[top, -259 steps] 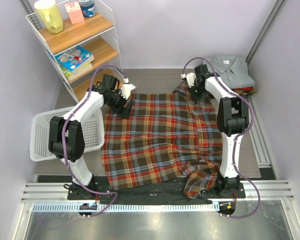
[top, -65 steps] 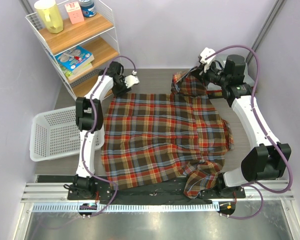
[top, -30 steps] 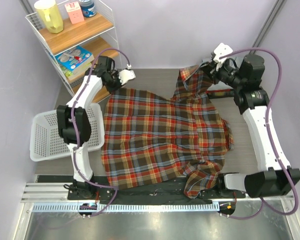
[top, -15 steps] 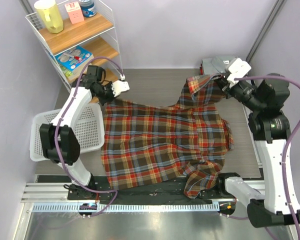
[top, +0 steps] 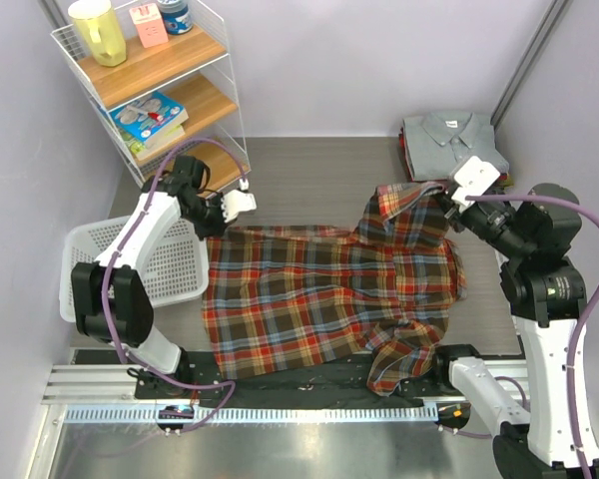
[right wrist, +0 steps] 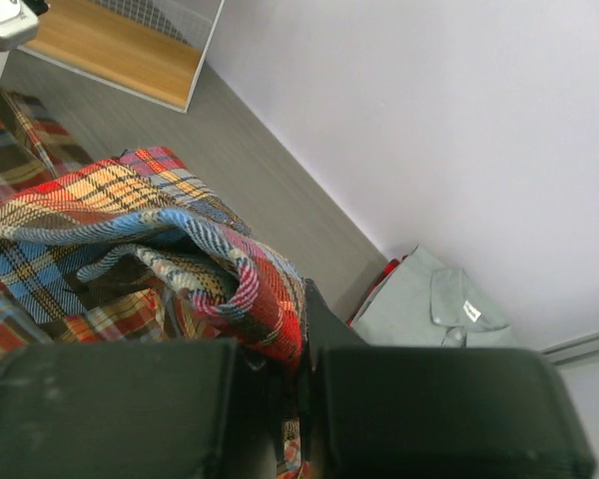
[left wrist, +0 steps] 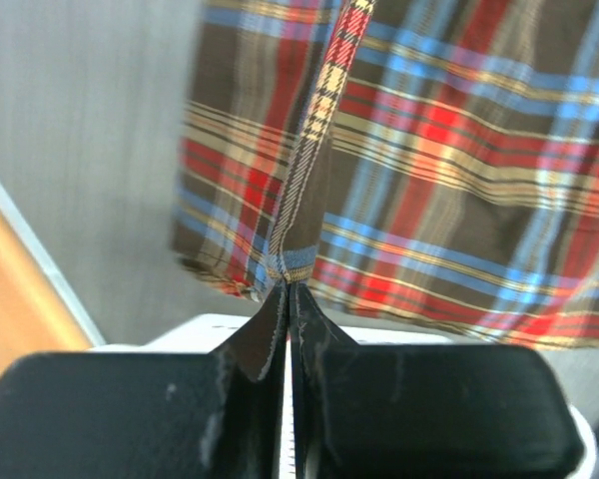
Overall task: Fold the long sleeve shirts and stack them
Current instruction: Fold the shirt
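Table (top: 309, 165) of grey wood grain, walled in pale lilac, with two white-and-black arms bolted at the near edge. Across its middle, plaid flannel shirt (top: 319, 289) in red, dark green-brown and cream with thin blue lines: flat over most of its spread, near hem draped onto the dark strip between the arm bases, one sleeve bunched by the right base.

At far left, white wire shelf unit (top: 215, 75) with wooden boards. Beside the left arm, just left of the flannel, white plastic basket (top: 90, 269). In the far right corner, a folded pile topped by a grey shirt (top: 451, 140) with collar and buttons, a red edge showing beneath.

Left gripper (top: 218, 222), fingers pressed together, pinching the hem at the flannel's far left corner, with the pinched edge stretched straight away from the pads in the wrist view. Right gripper (top: 442, 197), clamped on a bunched fold at the flannel's far right, holding it up off the table, near the grey shirt but apart from it.

On the top board, yellow jug (top: 98, 30), pink carton (top: 148, 24) and blue canister (top: 177, 14); on the board below, picture books (top: 148, 115). Print on carton and covers too small to read. Inside the grey collar, small white neck label (right wrist: 470, 311), lettering likewise illegible.
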Controlling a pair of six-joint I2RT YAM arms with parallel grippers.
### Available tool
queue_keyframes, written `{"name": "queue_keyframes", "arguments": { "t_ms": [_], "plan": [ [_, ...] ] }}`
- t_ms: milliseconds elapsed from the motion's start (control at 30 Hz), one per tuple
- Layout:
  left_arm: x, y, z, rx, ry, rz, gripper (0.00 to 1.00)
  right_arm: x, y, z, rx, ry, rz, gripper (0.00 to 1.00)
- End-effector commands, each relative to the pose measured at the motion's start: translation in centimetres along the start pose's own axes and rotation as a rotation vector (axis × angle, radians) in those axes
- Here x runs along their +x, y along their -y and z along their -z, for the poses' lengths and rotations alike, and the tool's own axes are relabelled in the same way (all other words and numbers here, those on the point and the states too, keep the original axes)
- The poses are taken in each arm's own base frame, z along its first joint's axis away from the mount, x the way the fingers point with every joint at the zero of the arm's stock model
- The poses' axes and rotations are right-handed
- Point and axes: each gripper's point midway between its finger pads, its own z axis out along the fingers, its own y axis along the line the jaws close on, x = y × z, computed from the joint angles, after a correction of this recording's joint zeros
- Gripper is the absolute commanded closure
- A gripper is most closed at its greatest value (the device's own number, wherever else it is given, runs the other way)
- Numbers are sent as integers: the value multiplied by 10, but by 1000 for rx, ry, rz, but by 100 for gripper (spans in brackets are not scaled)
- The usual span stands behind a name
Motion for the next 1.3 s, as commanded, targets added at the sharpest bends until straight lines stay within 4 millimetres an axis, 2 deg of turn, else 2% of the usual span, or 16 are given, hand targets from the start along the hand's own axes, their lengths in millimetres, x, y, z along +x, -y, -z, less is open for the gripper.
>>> {"name": "queue_keyframes", "arguments": {
  "t_ms": [0, 167, 267, 300, 333, 400, 533, 633, 700, 833, 867, 900, 1100, 1133, 1233, 1267],
  "plan": [
    [4, 21, -4, 60, -3, 2, 98, 17, -12, 2, -33, -33, 8, 99],
    [23, 50, -19, 164, -66, -6, 99, 35, -24, 0, -87, -78, -15, 99],
    [30, 58, -20, 206, -94, -15, 85, 46, -42, 0, -165, -89, -30, 99],
    [31, 60, -20, 228, -98, -9, 74, 49, -45, -1, -180, -91, -33, 99],
    [30, 64, -17, 247, -97, 0, 70, 54, -49, -3, -197, -98, -38, 99],
    [20, 63, -13, 240, -56, 10, 63, 58, -52, -5, -213, -102, -46, 99],
    [1, 46, -16, 175, 10, 56, 61, 65, -58, -14, -266, -100, -76, 99],
    [-7, 33, -22, 135, 25, 150, 59, 80, -61, -27, -292, -121, -122, 99],
    [-13, 17, -29, 81, 36, 183, 59, 98, -58, -42, -293, -158, -160, 99],
    [-10, 10, -48, 51, -30, 293, 55, 144, -61, -72, -313, -277, -260, 99],
    [-10, 14, -56, 53, -48, 334, 53, 152, -65, -79, -327, -307, -274, 99],
    [-10, 11, -61, 41, -51, 341, 53, 173, -66, -88, -325, -373, -299, 99],
    [7, 21, -93, 54, -150, 477, 55, 236, -80, -113, -326, -550, -349, 99],
    [11, 23, -98, 67, -165, 503, 55, 257, -84, -115, -323, -604, -367, 99],
    [18, 23, -117, 85, -201, 577, 55, 282, -86, -126, -307, -660, -377, 99],
    [15, 18, -120, 78, -199, 587, 56, 298, -88, -132, -306, -693, -386, 99]
  ]
}}
